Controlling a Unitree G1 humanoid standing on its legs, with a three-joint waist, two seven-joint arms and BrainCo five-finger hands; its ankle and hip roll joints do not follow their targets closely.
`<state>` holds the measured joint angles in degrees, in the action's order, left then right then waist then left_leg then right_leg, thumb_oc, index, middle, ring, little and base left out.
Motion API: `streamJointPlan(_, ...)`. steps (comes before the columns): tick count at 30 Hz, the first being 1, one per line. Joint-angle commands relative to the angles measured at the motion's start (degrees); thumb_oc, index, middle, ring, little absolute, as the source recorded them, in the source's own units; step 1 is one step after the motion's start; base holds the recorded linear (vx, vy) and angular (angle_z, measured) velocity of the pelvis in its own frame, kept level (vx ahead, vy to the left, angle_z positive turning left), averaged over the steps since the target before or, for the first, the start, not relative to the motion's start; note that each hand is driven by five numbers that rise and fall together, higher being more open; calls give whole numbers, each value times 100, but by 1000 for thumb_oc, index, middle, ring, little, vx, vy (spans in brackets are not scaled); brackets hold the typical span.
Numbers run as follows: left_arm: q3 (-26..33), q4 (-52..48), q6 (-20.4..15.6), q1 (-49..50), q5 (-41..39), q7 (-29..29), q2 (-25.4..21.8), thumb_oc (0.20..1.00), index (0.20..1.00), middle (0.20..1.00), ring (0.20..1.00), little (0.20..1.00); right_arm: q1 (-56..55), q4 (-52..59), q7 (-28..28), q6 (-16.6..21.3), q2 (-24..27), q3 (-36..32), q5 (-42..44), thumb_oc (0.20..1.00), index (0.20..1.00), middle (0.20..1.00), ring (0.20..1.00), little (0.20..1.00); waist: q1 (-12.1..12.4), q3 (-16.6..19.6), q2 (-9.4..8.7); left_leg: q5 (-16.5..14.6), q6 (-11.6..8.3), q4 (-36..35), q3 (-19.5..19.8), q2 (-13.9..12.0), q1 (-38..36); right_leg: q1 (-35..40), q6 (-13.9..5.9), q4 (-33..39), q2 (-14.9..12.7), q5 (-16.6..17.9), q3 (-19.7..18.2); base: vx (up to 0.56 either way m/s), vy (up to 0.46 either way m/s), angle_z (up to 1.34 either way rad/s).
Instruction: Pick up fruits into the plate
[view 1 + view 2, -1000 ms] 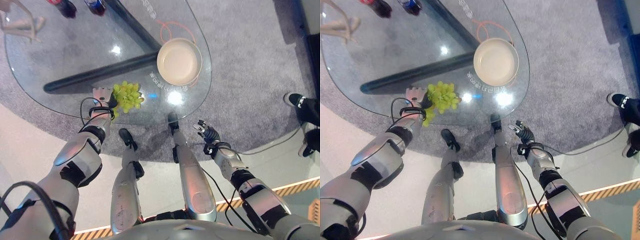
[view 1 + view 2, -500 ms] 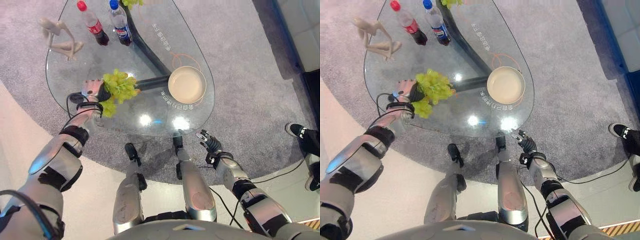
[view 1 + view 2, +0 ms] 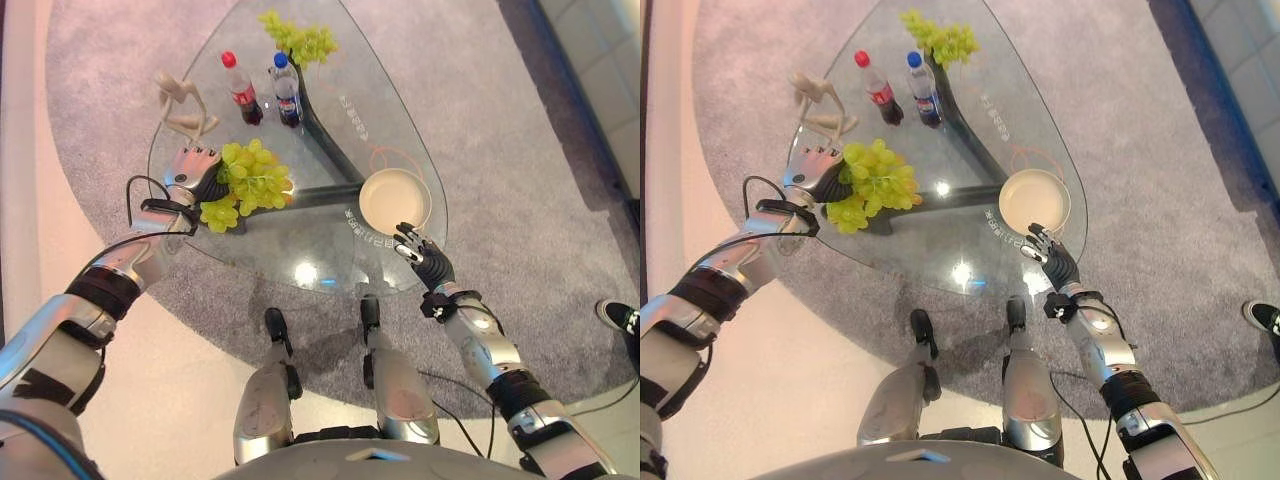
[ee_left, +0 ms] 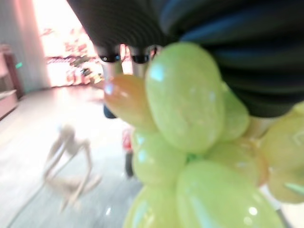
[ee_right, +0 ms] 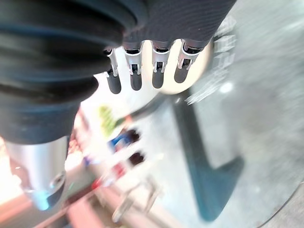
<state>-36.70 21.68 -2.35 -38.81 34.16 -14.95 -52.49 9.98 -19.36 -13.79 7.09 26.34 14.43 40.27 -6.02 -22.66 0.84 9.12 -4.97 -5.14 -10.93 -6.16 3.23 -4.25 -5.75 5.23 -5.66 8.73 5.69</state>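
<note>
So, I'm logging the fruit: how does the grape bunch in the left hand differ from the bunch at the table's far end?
The held bunch is gripped by the left hand and looks lifted off the glass table; the far bunch lies untouched at the table's far end. The held bunch is left of the plate; the far one sits beyond the two bottles. Both are green grapes, neither in the plate.

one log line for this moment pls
left hand: shut on grape bunch, lifted over glass table | right hand: open, near plate | plate: empty | second grape bunch: far end of table
</note>
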Motion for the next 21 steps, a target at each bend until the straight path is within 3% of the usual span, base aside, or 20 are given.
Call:
streamJointPlan(1, 434, -360, -548, 87, 332, 271, -255, 200, 200, 200, 200, 200, -305, 544, -990, -536, 153, -185, 583, 1000, 1000, 1000, 1000, 1000, 113, 833, -109, -1063, 65, 247, 142, 224, -365, 209, -150, -659, -191, -946, 283, 244, 26, 6)
streamJointPlan(2, 517, -737, -705, 224, 378, 523, -373, 200, 200, 200, 200, 200, -368, 816, -1268, -846, 320, -233, 629, 1000, 1000, 1000, 1000, 1000, 163, 1020, -112, -1092, 77, 210, 151, 235, -519, 381, -184, -573, -214, -932, 339, 280, 36, 8)
streamJointPlan(5, 654, -1202, -842, 383, 401, 811, -482, 200, 200, 200, 200, 200, -402, 1169, -1650, -1242, 520, -257, 656, 1000, 1000, 1000, 1000, 1000, 238, 1226, -114, -1140, 98, 172, 159, 255, -695, 589, -219, -456, -242, -921, 427, 206, 31, 8)
streamJointPlan(6, 656, -1449, -972, 400, 309, 981, -544, 200, 200, 200, 200, 200, -383, 1430, -1868, -1567, 640, -215, 862, 1000, 1000, 1000, 1000, 1000, 289, 1339, -121, -1176, 107, 145, 174, 268, -803, 741, -240, -373, -256, -924, 483, 186, 32, 9)
streamJointPlan(12, 333, -2024, -1440, 156, 103, 1481, -545, 200, 200, 200, 200, 200, -103, 1923, -2237, -2313, 768, 189, 1251, 1000, 1000, 1000, 1000, 1000, 439, 1609, -105, -1288, 145, 104, 251, 306, -1075, 1118, -269, -242, -298, -985, 693, 136, 49, 14)
streamJointPlan(21, -100, -2537, -1718, -323, -361, 1915, -420, 200, 200, 200, 200, 200, 127, 2237, -2358, -2721, 651, 890, 1519, 1000, 1000, 1000, 1000, 1000, 583, 1753, -101, -1369, 197, 106, 368, 364, -1249, 1379, -261, -223, -318, -1083, 838, 57, 13, 11)
